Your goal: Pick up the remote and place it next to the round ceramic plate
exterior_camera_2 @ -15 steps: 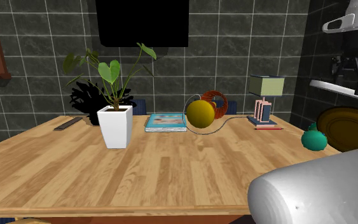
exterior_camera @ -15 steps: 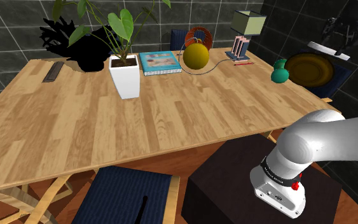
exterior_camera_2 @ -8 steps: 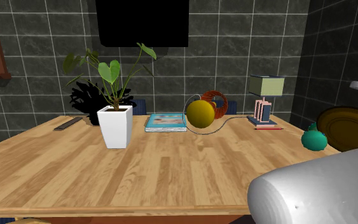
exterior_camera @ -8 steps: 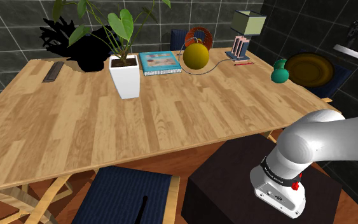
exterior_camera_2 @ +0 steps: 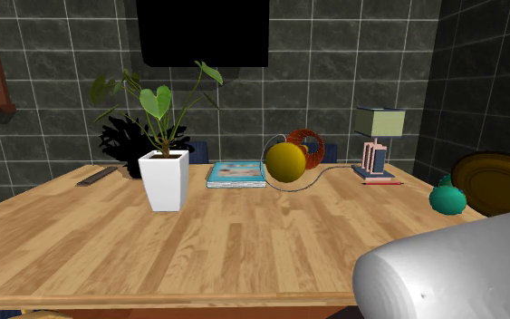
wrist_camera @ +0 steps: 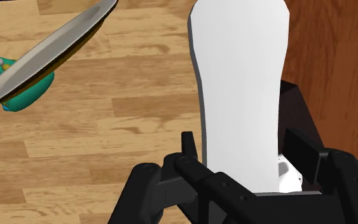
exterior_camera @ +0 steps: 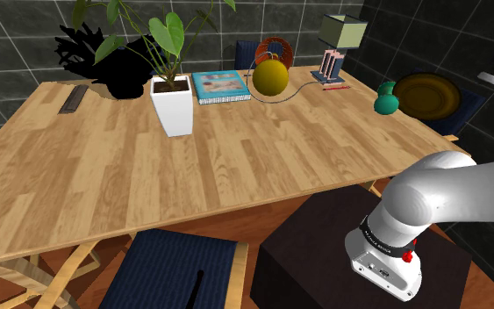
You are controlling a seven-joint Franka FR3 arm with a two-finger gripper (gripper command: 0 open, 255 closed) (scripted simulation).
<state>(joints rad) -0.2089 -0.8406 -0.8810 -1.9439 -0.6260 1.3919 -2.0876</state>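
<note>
a: where's the remote [exterior_camera: 73, 98]?
b: in the gripper, raised above the right end of the wooden surface [exterior_camera: 236, 167].
a: and the plate?
b: the round plate [exterior_camera: 426, 96], dark with a golden-brown face, is at the same end, on the shoulder view's right, near the remote. a teal ornament [exterior_camera: 386, 101] sits just beside it, on the side toward the plant.
a: what else is on the surface?
b: along the far edge there's a white pot [exterior_camera: 173, 105] with a leafy plant, a book [exterior_camera: 221, 85] lying flat, a yellow ball [exterior_camera: 270, 77] and a small lamp [exterior_camera: 340, 44].
a: and the gripper?
b: the gripper [wrist_camera: 242, 143] is raised above the right end. in the wrist view the long white remote [exterior_camera: 438, 189] shows in it, with the plate's rim and the teal ornament off to one side. its 2 fingers [wrist_camera: 187, 149] clasp the remote.
a: where does the arm start?
b: on the dark stand [exterior_camera: 324, 255], at the near right of the surface.
</note>
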